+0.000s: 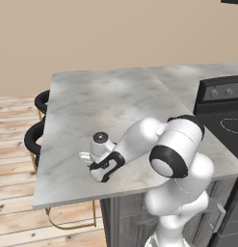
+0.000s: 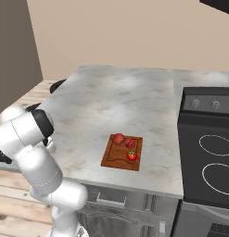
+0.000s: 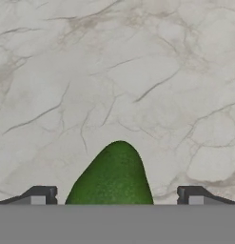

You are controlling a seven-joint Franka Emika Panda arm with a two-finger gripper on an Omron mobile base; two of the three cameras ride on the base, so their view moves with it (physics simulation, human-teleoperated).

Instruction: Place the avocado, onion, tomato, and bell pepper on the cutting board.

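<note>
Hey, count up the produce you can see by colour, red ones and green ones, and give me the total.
Red: 3, on the cutting board
Green: 1, the avocado on the counter
Total: 4

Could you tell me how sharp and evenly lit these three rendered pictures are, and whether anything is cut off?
Hand view: soft marble counter, avocado cut off at the bottom. Right base view: even light, cutting board small, its red produce lacking detail. Left base view: arm blocks part of the counter; no glare.
</note>
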